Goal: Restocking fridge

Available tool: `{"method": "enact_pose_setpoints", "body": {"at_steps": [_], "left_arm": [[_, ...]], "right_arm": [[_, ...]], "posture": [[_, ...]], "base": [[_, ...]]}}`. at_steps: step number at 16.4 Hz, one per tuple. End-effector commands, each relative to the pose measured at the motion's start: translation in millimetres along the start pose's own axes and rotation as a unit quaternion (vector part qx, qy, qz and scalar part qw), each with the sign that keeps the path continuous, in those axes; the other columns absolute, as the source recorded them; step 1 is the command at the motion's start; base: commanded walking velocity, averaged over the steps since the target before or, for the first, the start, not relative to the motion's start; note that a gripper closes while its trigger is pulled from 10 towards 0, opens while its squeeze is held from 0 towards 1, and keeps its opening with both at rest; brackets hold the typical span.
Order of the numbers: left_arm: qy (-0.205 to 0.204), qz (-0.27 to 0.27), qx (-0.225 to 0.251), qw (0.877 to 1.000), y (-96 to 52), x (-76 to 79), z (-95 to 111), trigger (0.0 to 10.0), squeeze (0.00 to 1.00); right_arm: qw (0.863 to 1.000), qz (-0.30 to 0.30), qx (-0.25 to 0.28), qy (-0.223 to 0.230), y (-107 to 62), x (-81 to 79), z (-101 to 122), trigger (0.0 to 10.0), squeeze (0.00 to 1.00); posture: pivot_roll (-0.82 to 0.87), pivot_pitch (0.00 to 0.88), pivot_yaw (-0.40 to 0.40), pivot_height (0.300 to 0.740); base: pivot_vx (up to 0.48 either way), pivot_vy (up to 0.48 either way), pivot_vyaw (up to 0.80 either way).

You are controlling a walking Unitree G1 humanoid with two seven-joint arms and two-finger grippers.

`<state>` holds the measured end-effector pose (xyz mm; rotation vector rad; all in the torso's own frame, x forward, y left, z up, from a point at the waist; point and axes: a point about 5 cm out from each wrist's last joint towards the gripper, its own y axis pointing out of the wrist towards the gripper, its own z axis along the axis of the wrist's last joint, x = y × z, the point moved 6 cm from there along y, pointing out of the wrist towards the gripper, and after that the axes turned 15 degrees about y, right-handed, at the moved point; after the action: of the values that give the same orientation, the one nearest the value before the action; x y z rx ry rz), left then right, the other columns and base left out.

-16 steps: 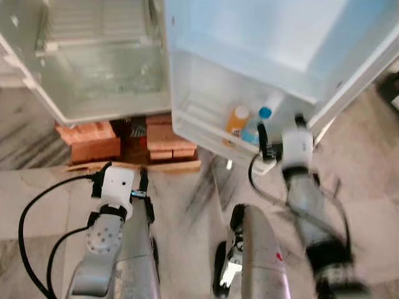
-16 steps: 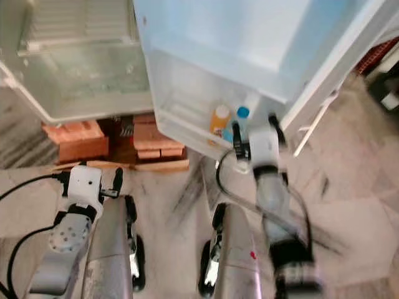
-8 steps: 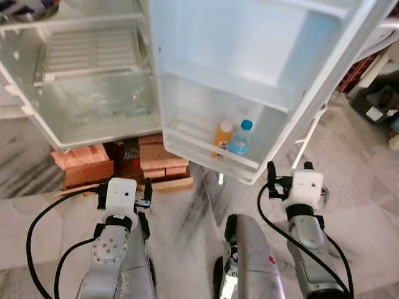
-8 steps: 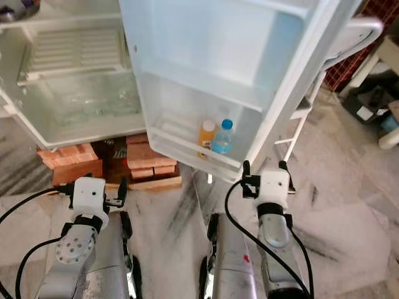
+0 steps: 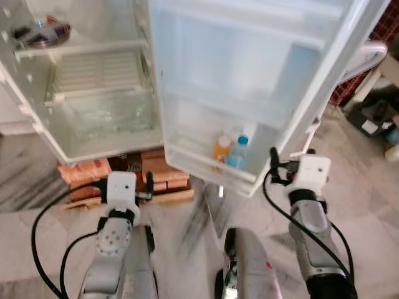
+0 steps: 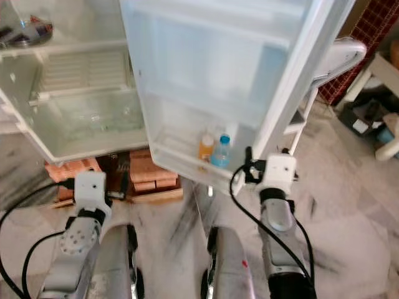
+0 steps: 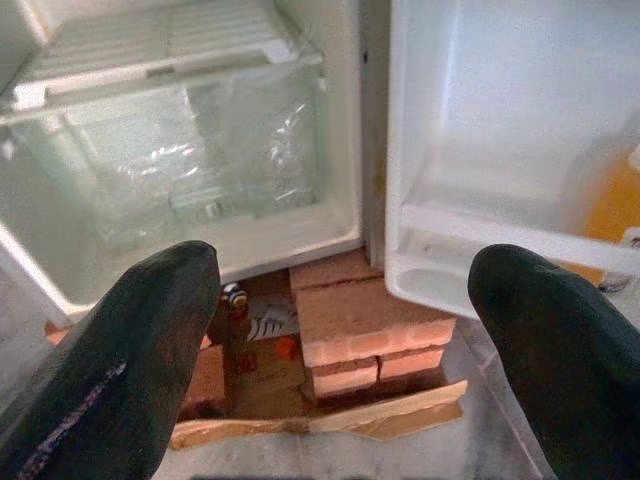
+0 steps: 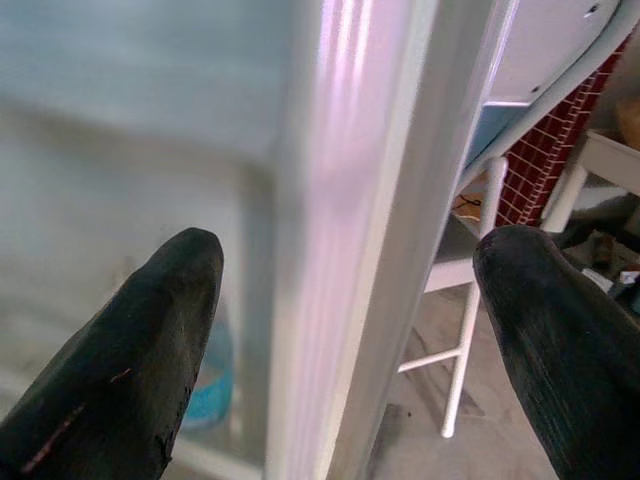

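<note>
Silver arms rise from the marble floor [image 5: 374,205], each claw spread wide and holding nothing. The left claw [image 7: 345,340] points at the red bricks [image 7: 360,335] under the fridge [image 5: 93,134]; the right claw [image 8: 340,330] straddles the edge of the open fridge door [image 5: 249,75]. In the door's lowest bin [image 5: 206,163] stand an orange bottle [image 5: 221,149] and a blue-capped water bottle [image 5: 237,153], touching.

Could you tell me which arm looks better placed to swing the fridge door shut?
Probably the right: the right gripper is open with the fridge door edge between its fingers, while the left gripper faces the bricks under the fridge.
</note>
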<state>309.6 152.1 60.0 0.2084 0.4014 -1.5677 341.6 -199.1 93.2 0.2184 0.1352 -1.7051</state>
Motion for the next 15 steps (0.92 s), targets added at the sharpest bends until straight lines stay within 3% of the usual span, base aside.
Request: {"method": "enact_pose_setpoints", "body": {"at_steps": [1, 4, 6, 9, 13, 15], "left_arm": [[0.007, -0.005, 0.017, 1.000, 0.4, 2.6, 8.3, 10.0, 0.00], [0.011, 0.000, 0.011, 1.000, 0.6, 0.2, 3.0, 10.0, 0.00], [0.004, -0.004, -0.001, 1.000, -4.5, 0.4, -3.7, 10.0, 0.00], [0.006, -0.017, -0.012, 1.000, -18.3, 9.3, -13.3, 10.0, 0.00], [0.005, -0.013, -0.012, 1.000, -14.4, 7.0, -13.2, 10.0, 0.00], [0.010, -0.014, -0.011, 1.000, -13.0, 7.9, -12.4, 10.0, 0.00]], "right_arm": [[1.000, -0.010, 0.001, 0.002, -4.1, 6.3, 1.5, 10.0, 0.00], [1.000, -0.013, -0.011, 0.008, -11.2, 8.3, -5.7, 10.0, 0.00], [0.999, 0.005, -0.028, 0.045, -17.5, 0.8, -12.9, 10.0, 0.00], [0.998, 0.005, -0.046, 0.053, -28.3, 1.7, -22.0, 10.0, 0.00], [0.996, 0.002, -0.066, 0.053, -38.5, 9.1, -27.5, 10.0, 0.00], [0.994, 0.023, -0.081, 0.066, -42.4, 5.3, -30.9, 10.0, 0.00]], "posture": [[0.09, 0.041, -0.050, 0.677], [0.09, 0.028, -0.053, 0.711], [0.09, 0.020, -0.043, 0.740], [0.09, 0.017, -0.056, 0.740], [0.09, 0.023, -0.068, 0.740], [0.08, 0.025, -0.070, 0.740]], "base": [[0.000, 0.000, 0.00], [0.000, 0.000, 0.00], [0.000, 0.000, 0.00], [0.000, 0.000, 0.00], [0.000, 0.000, 0.00], [0.000, 0.000, 0.00]]}}
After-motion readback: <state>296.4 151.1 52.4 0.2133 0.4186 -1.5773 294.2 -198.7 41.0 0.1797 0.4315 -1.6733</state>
